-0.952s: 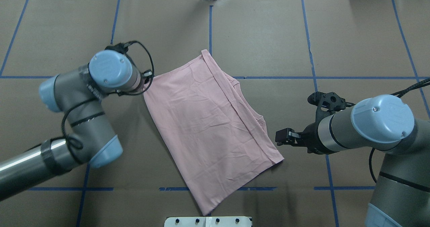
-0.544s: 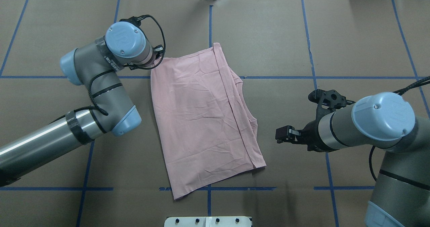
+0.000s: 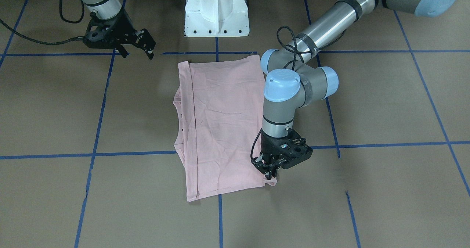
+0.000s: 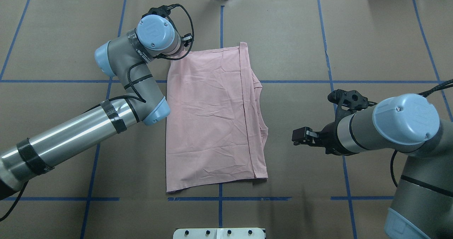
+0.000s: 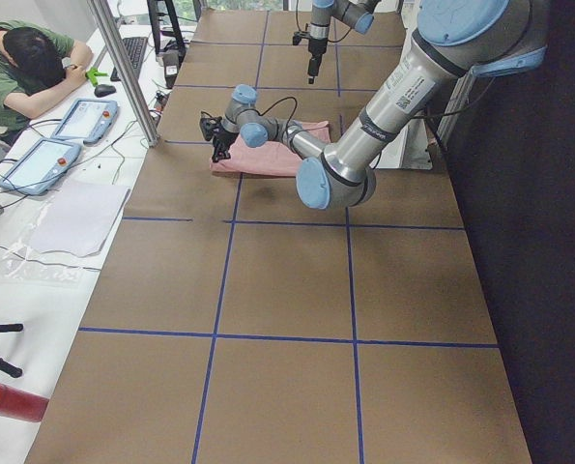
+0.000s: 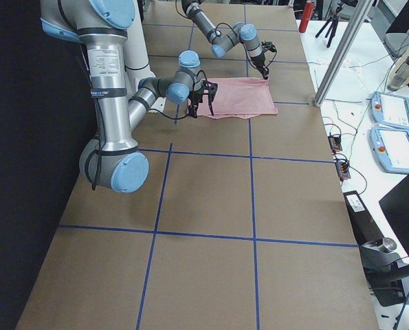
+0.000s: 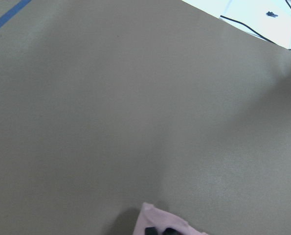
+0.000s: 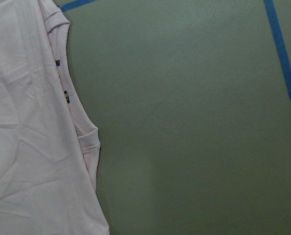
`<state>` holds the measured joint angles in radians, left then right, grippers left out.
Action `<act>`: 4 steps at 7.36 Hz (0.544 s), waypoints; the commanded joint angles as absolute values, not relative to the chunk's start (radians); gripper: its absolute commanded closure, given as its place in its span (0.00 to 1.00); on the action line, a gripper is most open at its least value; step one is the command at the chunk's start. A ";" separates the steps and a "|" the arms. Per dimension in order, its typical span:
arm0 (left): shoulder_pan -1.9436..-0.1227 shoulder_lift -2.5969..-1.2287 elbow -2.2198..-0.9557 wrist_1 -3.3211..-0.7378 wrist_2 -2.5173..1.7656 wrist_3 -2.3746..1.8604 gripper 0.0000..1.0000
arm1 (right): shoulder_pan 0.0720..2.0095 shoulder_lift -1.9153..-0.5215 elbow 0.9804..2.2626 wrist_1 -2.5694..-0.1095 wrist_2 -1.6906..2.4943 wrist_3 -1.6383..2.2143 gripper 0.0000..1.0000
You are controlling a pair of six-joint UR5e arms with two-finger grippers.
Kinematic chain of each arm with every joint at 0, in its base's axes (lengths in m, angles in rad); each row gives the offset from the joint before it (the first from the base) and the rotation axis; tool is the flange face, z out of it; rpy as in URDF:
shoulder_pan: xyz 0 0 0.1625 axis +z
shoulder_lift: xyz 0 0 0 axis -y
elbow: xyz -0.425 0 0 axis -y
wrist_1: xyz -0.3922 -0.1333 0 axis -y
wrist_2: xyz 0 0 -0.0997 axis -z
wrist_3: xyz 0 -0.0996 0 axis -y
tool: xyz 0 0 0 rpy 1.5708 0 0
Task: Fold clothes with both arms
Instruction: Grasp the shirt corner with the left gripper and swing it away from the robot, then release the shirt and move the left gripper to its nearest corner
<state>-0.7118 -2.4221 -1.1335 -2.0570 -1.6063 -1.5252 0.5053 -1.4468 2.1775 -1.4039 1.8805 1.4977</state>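
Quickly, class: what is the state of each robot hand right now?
Left hand: closed on a corner of the pink shirt.
Right hand: open, holding nothing.

Change over the last second. The left gripper (image 3: 270, 174), apparently pinched on the far-left corner of the pink garment (image 4: 212, 118) (the wrist hides the fingertips from overhead), has travelled farther from the robot and rightward toward the table's middle, its arm stretching out after it. The garment has swung with it, far end to the right and near end to the left. It lay diagonally with its near corner across the near blue tape line (image 4: 106, 198); it now lies nearly square to the grid, wholly beyond that line.
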 commanded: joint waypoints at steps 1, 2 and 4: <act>-0.722 -2.390 -1.185 -2.039 -1.641 -1.482 0.00 | 0.505 -1.447 2.163 -1.405 1.853 1.497 0.00; -0.723 -2.308 -1.313 -1.999 -1.711 -1.482 0.00 | 0.506 -1.447 2.157 -1.405 1.848 1.497 0.00; -0.698 -2.127 -1.691 -1.792 -1.753 -1.523 0.00 | 0.506 -1.428 2.155 -1.410 1.848 1.497 0.00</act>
